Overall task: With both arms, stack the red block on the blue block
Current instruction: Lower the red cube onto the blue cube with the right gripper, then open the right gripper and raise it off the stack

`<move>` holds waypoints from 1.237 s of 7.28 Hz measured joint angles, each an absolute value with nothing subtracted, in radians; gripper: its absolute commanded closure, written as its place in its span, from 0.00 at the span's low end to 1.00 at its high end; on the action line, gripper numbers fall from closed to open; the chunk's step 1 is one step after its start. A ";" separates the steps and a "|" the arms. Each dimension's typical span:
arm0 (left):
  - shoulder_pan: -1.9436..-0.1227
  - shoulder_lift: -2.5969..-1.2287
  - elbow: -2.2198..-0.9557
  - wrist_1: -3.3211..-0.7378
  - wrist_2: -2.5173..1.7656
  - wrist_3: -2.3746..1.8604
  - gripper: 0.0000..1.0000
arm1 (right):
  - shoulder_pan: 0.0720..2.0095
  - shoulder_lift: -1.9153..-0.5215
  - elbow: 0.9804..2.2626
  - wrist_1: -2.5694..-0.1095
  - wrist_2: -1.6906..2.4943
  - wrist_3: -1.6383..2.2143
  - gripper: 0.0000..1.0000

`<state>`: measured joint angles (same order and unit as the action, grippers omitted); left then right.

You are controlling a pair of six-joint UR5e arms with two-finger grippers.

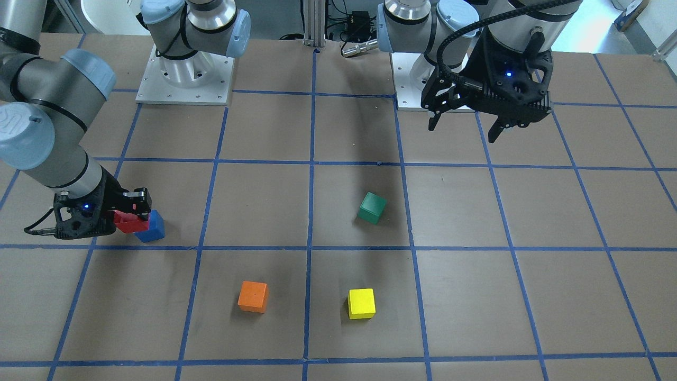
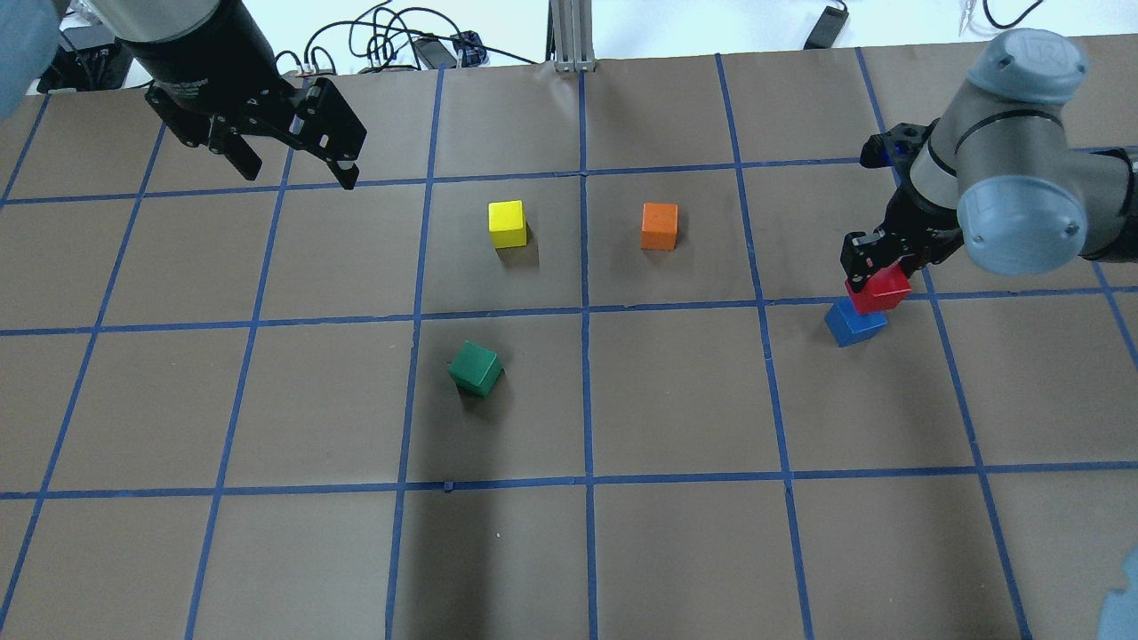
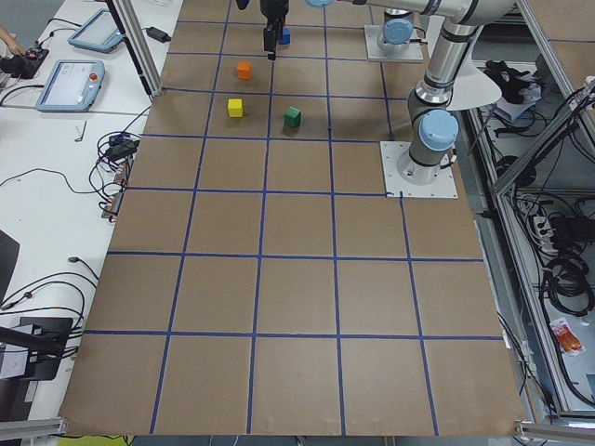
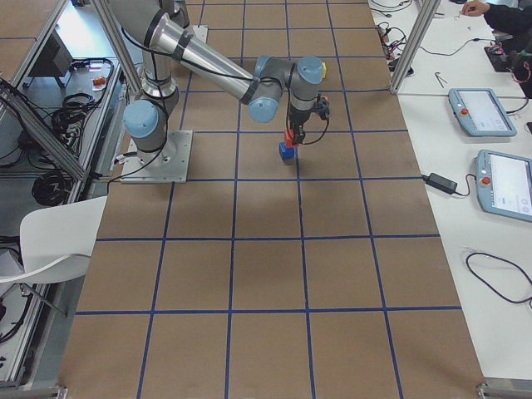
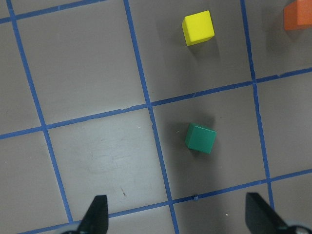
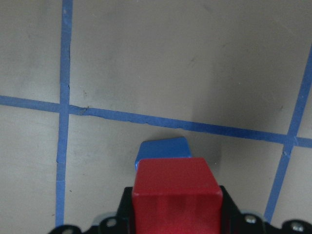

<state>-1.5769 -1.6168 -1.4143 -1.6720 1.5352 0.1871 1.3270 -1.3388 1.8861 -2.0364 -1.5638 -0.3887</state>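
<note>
At the left, the left gripper [image 2: 298, 173] is held empty, jaws apart. At the right, the red block [image 2: 882, 292] is clamped in the right gripper [image 2: 878, 274] over the blue block [image 2: 855, 324]. Contact cannot be confirmed, and release is judged not yet done.

a robotics lab: two grey robot arms [image 4: 208, 60] bolted by metal base plates [image 3: 419, 170] to a big table [image 3: 297, 307] papered brown and gridded with blue tape [image 2: 586, 400], aluminium frame posts [image 4: 413, 41], control tablets [image 4: 480, 110] on white side benches [image 4: 499, 249], cable bundles [image 3: 565, 271] alongside.
</note>
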 measured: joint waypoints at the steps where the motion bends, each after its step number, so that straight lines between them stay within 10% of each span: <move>1: -1.577 -1.617 -1.414 -1.672 1.535 0.187 0.00 | 1.326 -1.339 1.897 -2.041 -1.563 -0.389 1.00; 2: -1.577 -1.617 -1.414 -1.672 1.535 0.187 0.00 | 1.326 -1.339 1.903 -2.043 -1.562 -0.390 1.00; 6: -1.577 -1.617 -1.415 -1.672 1.535 0.187 0.00 | 1.325 -1.339 1.919 -2.046 -1.563 -0.387 0.27; 9: -1.577 -1.617 -1.416 -1.672 1.535 0.187 0.00 | 1.325 -1.339 1.918 -2.050 -1.565 -0.388 0.12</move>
